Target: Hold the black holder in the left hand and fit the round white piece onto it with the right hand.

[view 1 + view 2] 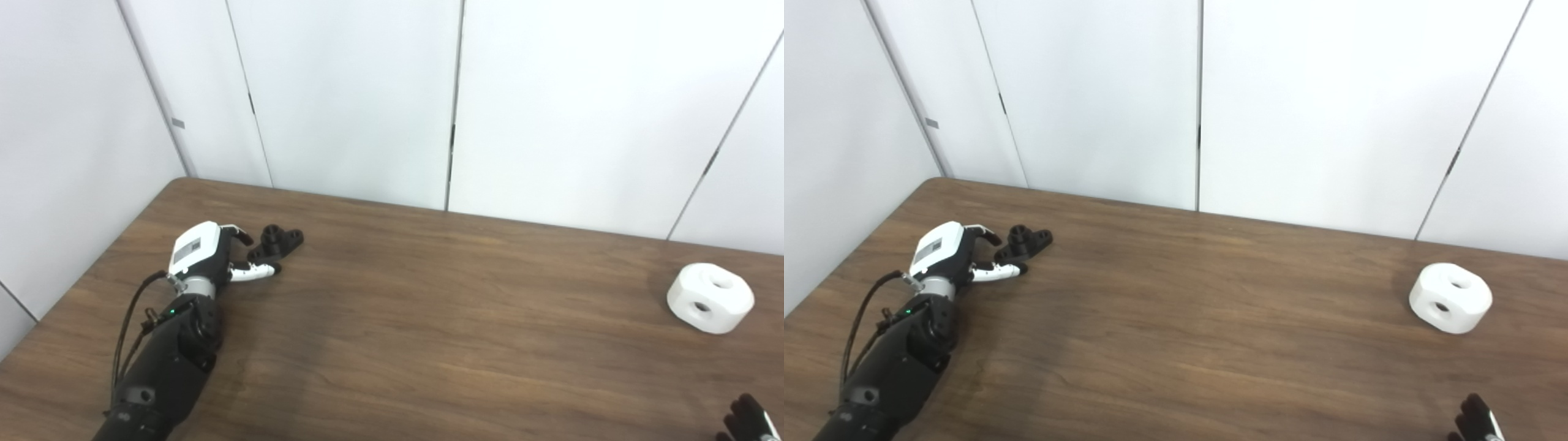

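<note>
the left hand (205, 254) rests low on the brown wooden tabletop (429, 318) toward nine o'clock, fingers spread and holding nothing, with the small black plastic holder (277, 241) lying just off its fingertips at about its two o'clock, so it looks set to close around the holder before lifting it. the round white piece with two holes (710, 297) sits well apart near three o'clock, on the right arm's side, likely so that hand can reach it. the right hand (750, 419) only peeks in at five o'clock, too little showing to tell whether it is released or clenched.
</note>
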{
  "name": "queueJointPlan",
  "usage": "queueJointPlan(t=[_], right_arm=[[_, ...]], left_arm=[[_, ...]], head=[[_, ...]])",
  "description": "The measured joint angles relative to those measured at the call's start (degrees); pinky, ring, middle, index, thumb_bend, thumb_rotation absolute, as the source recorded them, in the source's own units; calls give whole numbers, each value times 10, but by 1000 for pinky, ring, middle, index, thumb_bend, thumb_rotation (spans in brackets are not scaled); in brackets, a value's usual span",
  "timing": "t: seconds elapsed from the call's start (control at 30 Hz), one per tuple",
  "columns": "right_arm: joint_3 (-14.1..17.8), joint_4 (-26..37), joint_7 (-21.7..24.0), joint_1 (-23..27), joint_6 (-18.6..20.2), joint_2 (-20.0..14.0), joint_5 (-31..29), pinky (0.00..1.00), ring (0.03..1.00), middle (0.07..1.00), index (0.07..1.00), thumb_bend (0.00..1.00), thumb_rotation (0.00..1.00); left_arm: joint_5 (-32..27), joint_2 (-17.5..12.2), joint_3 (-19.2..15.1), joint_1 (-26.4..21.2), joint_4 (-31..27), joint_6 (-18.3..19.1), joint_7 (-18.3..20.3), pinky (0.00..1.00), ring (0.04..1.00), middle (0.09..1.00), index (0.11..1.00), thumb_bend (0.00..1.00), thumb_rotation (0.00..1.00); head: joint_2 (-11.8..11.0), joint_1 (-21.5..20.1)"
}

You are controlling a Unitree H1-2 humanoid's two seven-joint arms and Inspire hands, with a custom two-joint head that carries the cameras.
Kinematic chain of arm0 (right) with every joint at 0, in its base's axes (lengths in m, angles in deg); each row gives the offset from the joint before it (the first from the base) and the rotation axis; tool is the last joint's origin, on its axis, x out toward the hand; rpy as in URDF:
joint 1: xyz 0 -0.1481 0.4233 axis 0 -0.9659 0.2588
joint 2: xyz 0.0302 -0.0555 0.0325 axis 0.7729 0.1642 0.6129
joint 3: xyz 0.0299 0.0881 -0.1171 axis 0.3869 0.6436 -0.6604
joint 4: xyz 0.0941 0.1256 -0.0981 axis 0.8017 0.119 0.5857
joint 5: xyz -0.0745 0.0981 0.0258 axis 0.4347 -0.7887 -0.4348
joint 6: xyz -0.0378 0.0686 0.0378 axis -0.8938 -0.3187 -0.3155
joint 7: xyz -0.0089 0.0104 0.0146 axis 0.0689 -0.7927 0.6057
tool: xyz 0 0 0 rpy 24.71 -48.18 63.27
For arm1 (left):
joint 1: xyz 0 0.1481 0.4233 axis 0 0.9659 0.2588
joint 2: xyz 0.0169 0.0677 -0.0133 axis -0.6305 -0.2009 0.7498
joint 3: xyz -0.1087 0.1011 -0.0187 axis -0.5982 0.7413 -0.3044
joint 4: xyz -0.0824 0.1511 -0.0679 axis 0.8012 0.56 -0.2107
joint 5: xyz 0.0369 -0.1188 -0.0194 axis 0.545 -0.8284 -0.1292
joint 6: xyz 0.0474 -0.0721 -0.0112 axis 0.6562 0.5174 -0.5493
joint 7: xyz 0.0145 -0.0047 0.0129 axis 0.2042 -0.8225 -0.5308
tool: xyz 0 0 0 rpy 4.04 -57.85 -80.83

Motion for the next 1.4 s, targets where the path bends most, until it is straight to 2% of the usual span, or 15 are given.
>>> queueJointPlan(t=[0.27,0.57,1.13,1.4], right_arm=[[0,2,-1,0,3,0,0,1000,1000,997,963,633,1000],[1,6,-1,0,10,0,-2,1000,1000,990,964,602,1000],[1,9,-1,-3,11,-1,0,996,1000,985,957,620,1000],[1,10,-2,-4,13,-3,3,959,999,981,955,634,1000]], left_arm=[[-8,2,0,0,0,1,-1,1000,917,843,628,812,351],[-13,4,0,0,0,1,-2,1000,918,837,622,814,323],[-20,5,5,-2,-1,4,1,993,909,818,629,792,318],[-33,5,7,-6,4,1,1,963,915,827,621,788,283]], head=[[2,-1],[5,-3],[10,-7],[10,-7]])
